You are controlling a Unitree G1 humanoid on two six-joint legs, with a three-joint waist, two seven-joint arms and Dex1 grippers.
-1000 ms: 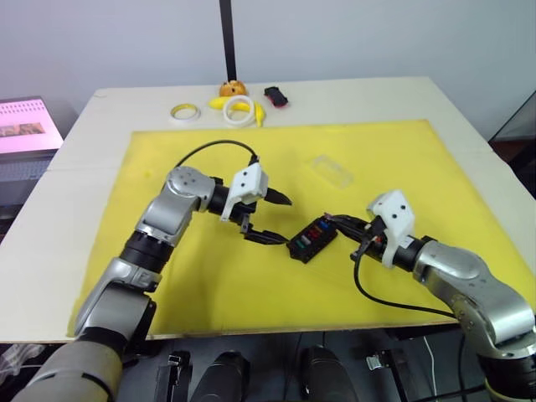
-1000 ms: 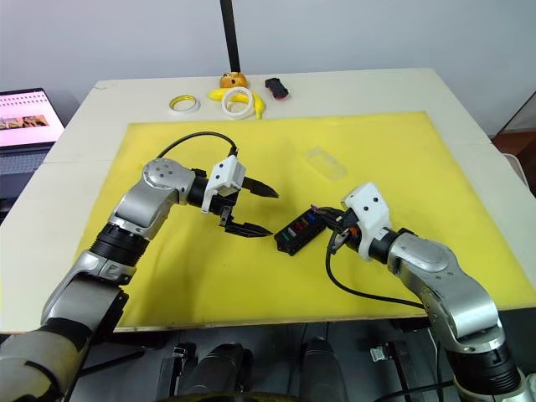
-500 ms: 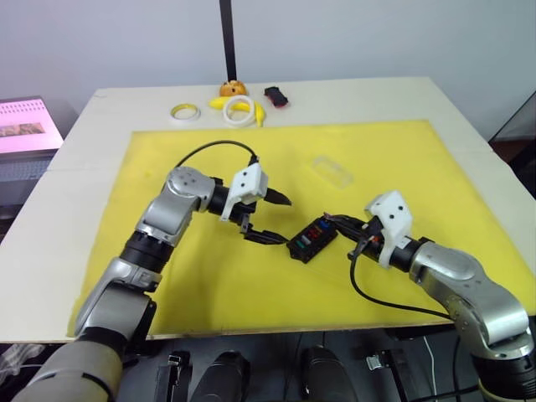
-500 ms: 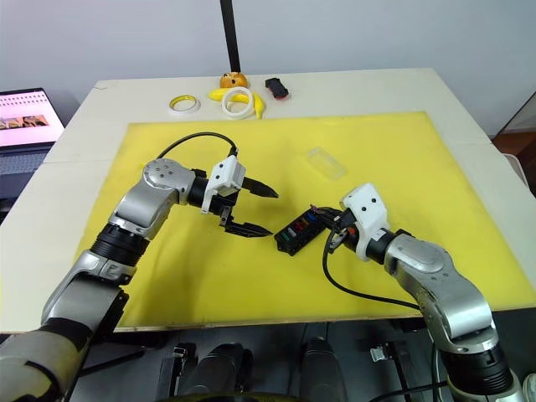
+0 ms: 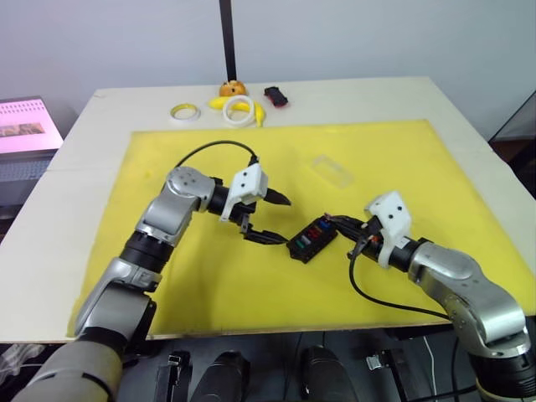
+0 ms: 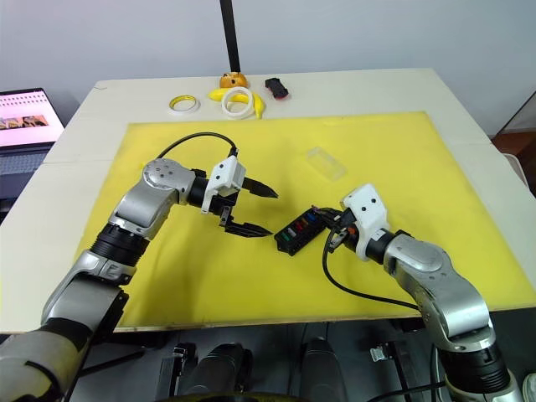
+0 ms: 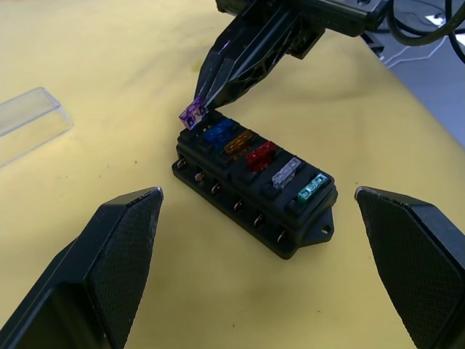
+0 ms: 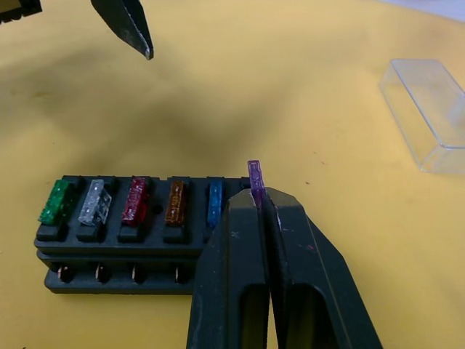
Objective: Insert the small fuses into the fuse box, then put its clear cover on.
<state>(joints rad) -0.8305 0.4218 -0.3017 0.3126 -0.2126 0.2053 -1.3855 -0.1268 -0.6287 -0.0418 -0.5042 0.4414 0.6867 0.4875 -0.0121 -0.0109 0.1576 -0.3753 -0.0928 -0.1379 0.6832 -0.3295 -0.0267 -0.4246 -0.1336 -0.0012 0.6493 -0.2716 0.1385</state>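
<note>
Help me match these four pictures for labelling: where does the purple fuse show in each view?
Left eye view: too small to make out at the fuse box's right end.
Right eye view: likewise too small to tell.
Left wrist view: purple fuse at the right gripper, over the box's end slot.
Right wrist view: purple fuse pinched upright between the jaws.
Shared landmark: the clear cover.

The left arm is bent at the elbow and held over the mat. The left gripper (image 5: 266,218) is spread wide, with nothing between its fingers. The right arm is stretched low toward it. The right gripper (image 8: 260,200) is pinched tight on a purple fuse (image 8: 253,175).
</note>
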